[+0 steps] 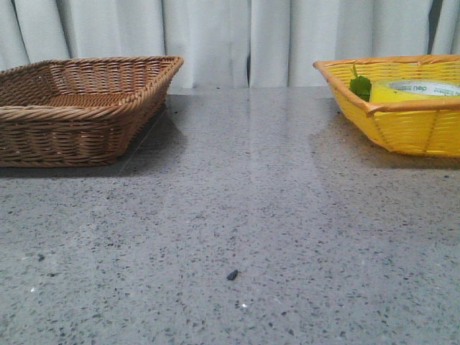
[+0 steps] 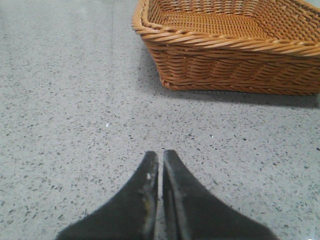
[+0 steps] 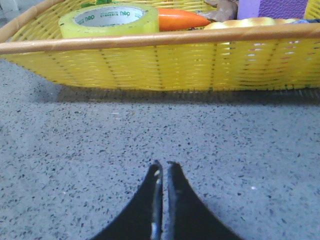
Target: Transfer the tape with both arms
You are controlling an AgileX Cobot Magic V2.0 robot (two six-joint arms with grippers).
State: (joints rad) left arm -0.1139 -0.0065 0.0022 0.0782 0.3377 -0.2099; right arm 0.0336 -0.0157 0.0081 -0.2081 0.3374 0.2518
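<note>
Tape (image 3: 108,19) lies in yellow basket (image 3: 165,62); both grippers closed, empty.

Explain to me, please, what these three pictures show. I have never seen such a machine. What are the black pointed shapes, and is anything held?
This is a robot with two arms at a grey speckled table. The front picture looks forward over the table; neither arm shows in it. The other two pictures come from a small camera on each wrist. The black pointed shapes are the fingers of the left gripper and the right gripper. Both pairs are closed together and hold nothing.

On the table's left side stands a brown wicker basket; nothing shows inside it. On the right stands a yellow basket. In it lie the tape, a yellowish roll, an orange carrot beside it, and some other things, only partly visible.
</note>
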